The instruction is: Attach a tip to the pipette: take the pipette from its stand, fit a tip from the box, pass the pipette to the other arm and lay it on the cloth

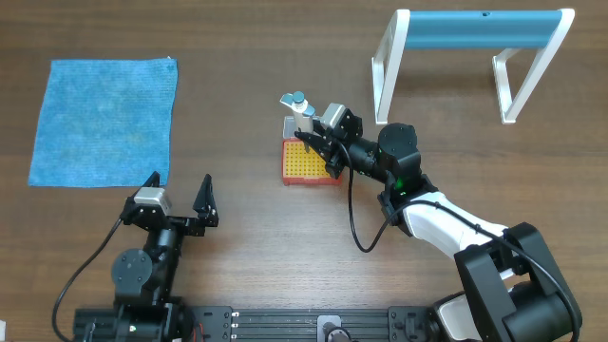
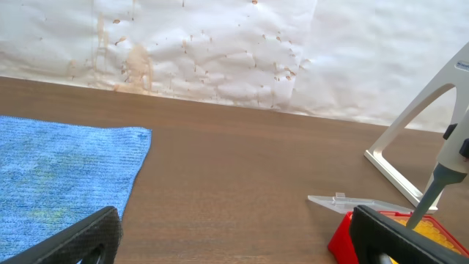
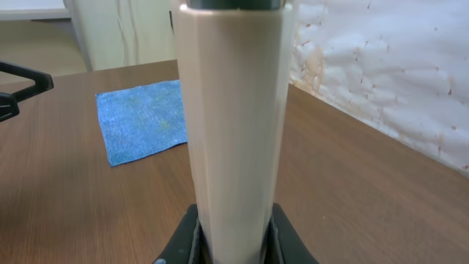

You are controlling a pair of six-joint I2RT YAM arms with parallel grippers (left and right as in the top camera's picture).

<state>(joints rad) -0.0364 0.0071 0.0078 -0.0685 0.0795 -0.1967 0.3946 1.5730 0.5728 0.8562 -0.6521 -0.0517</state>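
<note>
Pipette [image 1: 302, 109] lower end hard to make out from above, hidden behind right gripper [image 1: 317, 141]; whether tip is fitted, cannot tell. In right wrist view, white barrel cut off at both ends. Tip box [image 1: 310, 163] red with yellow grid, mid-desk [image 1: 285, 247], clear lid [image 2: 359, 202] open. Stand [image 1: 475, 38] back right, cloth [image 1: 103, 122] back left. Right fingers [image 3: 185, 236] clamped on pipette barrel — shaft upright over tip box. Left gripper [image 1: 180, 182] near cloth's front corner, fingers wide apart.
</note>
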